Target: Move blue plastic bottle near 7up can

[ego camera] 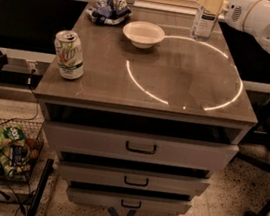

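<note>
The blue plastic bottle (205,20) is a clear bottle with a white label, held upright just above the far right part of the table top. My gripper (211,3) comes in from the right at the top of the view and is shut on the bottle's upper part; the cap is out of view above its pale fingers. The 7up can (69,55) stands upright near the table's front left corner, far from the bottle.
A white round bowl (143,33) sits at the back middle of the grey table (179,81). A blue-and-white wrinkly bag (108,11) lies at the back left. Drawers are below; a wire basket (4,153) of items stands on the floor at left.
</note>
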`<state>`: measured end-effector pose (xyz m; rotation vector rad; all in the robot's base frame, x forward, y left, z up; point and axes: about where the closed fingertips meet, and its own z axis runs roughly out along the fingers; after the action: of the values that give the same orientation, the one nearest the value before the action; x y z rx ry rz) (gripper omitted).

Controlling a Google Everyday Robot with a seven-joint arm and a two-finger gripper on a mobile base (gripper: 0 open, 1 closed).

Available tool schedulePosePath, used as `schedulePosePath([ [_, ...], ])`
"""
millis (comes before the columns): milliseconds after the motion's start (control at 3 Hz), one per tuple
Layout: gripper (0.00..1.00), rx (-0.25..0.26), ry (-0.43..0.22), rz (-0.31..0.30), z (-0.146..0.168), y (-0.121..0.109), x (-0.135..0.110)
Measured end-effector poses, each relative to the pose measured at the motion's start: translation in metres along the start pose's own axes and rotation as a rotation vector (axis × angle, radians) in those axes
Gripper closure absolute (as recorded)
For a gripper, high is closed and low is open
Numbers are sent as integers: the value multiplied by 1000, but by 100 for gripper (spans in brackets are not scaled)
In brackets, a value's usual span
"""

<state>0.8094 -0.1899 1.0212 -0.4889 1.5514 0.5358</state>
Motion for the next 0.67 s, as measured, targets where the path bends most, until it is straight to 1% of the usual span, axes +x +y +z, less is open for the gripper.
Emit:
schedulePosePath([
  [333,100,-47,-8,1,-20,38,-7],
  [667,100,-92,-6,-19,-43,83,-5],
])
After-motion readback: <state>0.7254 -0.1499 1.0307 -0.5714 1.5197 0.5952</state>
